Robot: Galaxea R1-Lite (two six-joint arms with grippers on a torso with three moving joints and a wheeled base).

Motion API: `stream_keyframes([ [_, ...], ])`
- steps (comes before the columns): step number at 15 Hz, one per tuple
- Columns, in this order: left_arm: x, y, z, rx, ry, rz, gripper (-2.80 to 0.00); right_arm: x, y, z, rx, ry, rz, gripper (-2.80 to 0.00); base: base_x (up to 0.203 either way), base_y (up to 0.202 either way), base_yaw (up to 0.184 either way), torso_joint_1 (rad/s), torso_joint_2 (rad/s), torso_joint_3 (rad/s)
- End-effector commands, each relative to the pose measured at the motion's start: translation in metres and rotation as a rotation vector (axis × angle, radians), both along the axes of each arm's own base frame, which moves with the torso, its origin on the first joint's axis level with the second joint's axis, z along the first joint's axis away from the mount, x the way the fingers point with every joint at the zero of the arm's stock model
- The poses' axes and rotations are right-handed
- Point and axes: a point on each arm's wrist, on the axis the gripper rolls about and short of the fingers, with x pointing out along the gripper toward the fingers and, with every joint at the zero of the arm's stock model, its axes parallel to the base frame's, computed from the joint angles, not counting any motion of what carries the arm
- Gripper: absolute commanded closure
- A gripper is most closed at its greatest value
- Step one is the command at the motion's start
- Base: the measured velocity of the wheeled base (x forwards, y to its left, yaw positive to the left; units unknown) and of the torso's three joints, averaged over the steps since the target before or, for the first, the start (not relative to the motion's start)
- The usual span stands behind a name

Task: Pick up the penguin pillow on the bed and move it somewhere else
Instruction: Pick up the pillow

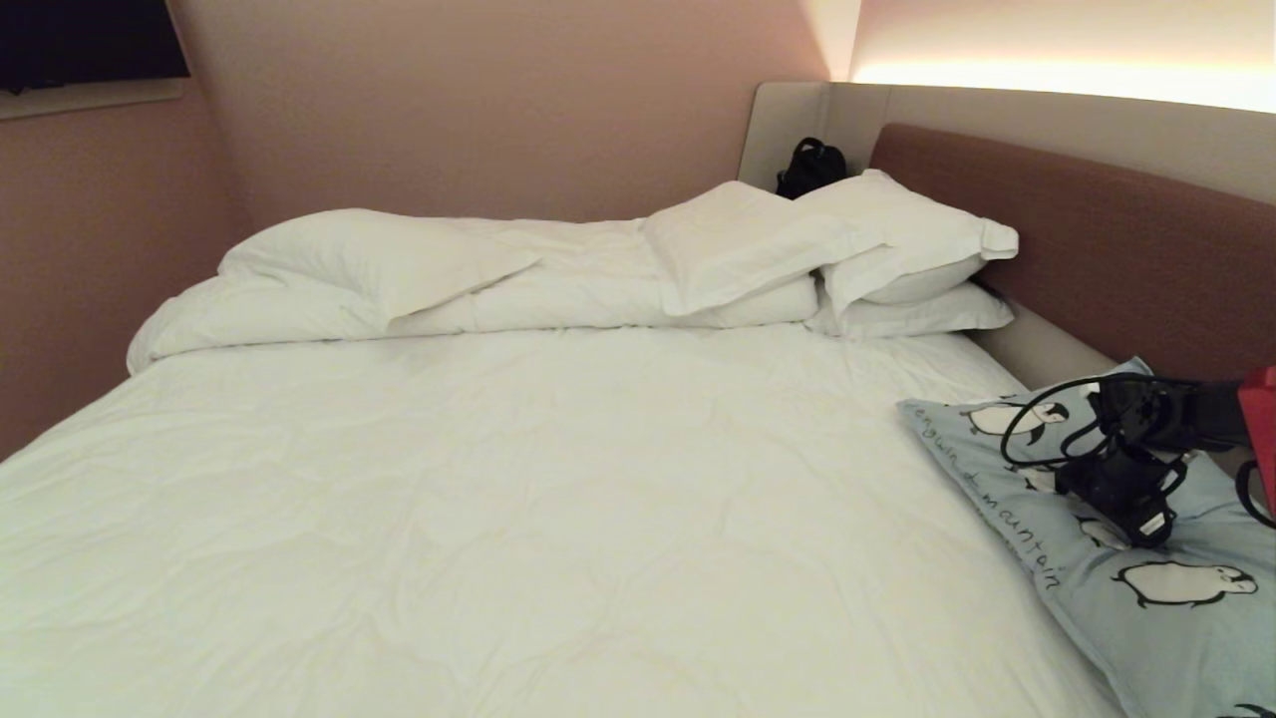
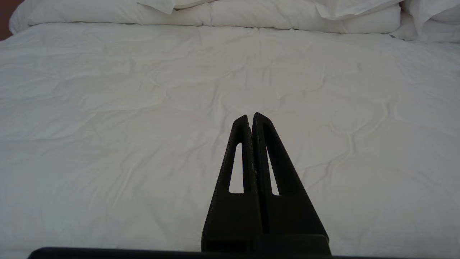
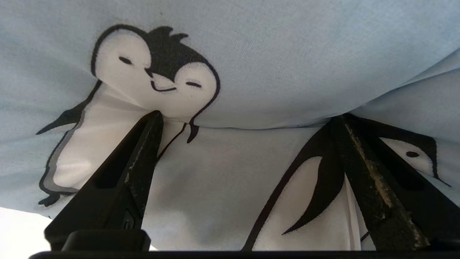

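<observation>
Right gripper (image 3: 248, 118) is spread wide, both tips pressed into the penguin pillow (image 3: 273, 57), fabric dimpled and creased between them. Nothing clamped yet; my read is the next move is a straight close on that bunched cloth.

Pillow lies directly under the tips, on the bed's (image 1: 518, 499) right edge near the brown headboard (image 1: 1097, 239). Long axis runs roughly along that edge, from the far side toward the camera. Right arm is on it; left gripper (image 2: 250, 116) is closed, empty, hanging over bare sheet, well apart.

Hard to tell: head view shows the right wrist mostly as cables and camera housing, fingertips hidden. Pillow's near corner is cut off by the frame. How deep the tips sink: probably shallow, can't confirm.
</observation>
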Motion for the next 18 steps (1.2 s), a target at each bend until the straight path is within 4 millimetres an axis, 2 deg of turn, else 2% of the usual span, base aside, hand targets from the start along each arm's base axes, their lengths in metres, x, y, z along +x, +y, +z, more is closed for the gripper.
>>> stream_keyframes([
  [1,0.000,0.000,0.000,0.000,-0.001,0.001,0.00,0.000,0.000,-0.005,0.005,0.013,-0.003,-2.80,0.000,0.000,0.000,0.000,0.00,0.000],
  [2,0.000,0.000,0.000,0.000,-0.001,0.001,0.00,0.000,0.000,-0.005,0.006,0.013,-0.004,0.00,0.000,0.000,0.000,0.000,0.00,0.000],
  [12,0.000,0.000,0.000,0.000,-0.001,0.001,0.00,-0.001,-0.009,0.006,-0.014,-0.042,-0.020,0.00,0.000,0.000,0.000,0.000,0.00,0.000],
  [18,0.000,0.000,0.000,0.000,-0.001,0.001,0.00,-0.009,-0.012,0.052,-0.037,-0.127,-0.027,0.00,0.000,0.000,0.000,0.000,0.00,0.000],
])
